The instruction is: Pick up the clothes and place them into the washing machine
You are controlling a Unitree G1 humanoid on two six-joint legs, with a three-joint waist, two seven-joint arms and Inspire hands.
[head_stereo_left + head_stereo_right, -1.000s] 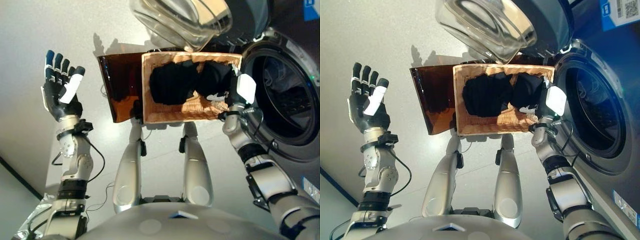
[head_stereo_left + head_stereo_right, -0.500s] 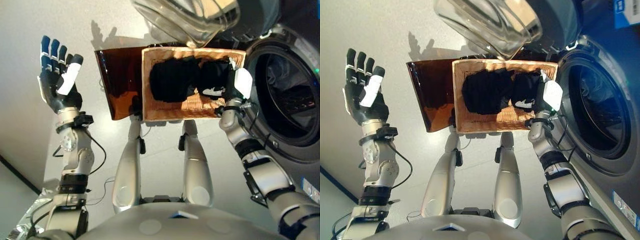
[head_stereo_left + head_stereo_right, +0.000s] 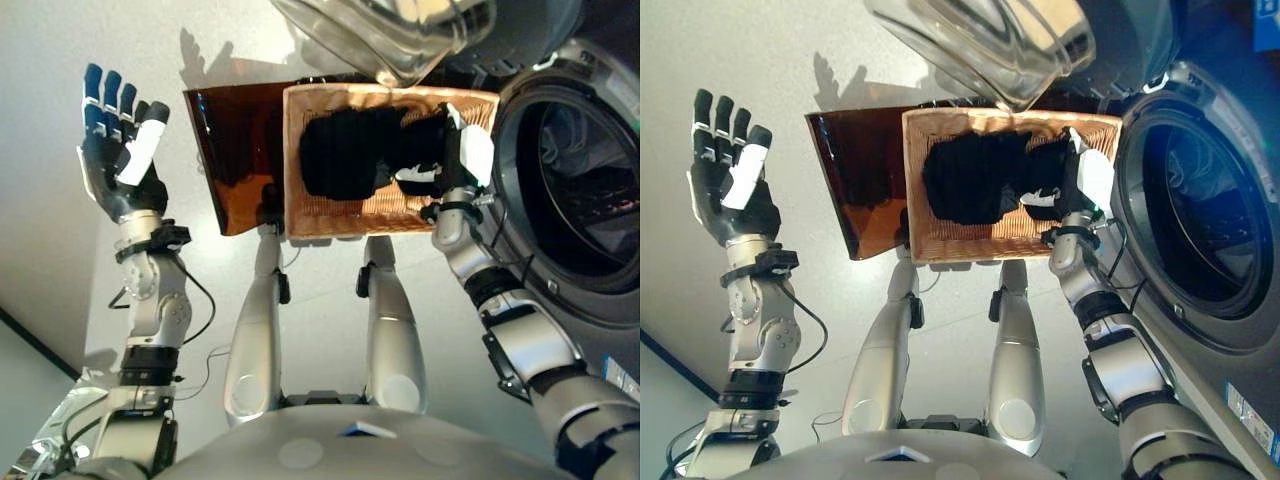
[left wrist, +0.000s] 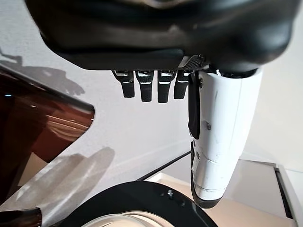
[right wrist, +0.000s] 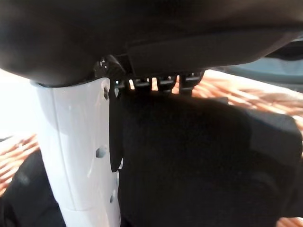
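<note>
The right hand (image 3: 462, 160) reaches into the basket (image 3: 330, 222), over the dark clothes (image 3: 350, 155) heaped inside; whether it grips them I cannot tell. The heap's long axis runs across the basket toward the washer (image 3: 585, 190), door open. The left hand (image 3: 118, 150) is raised, spread wide and empty, likely kept clear.
</note>
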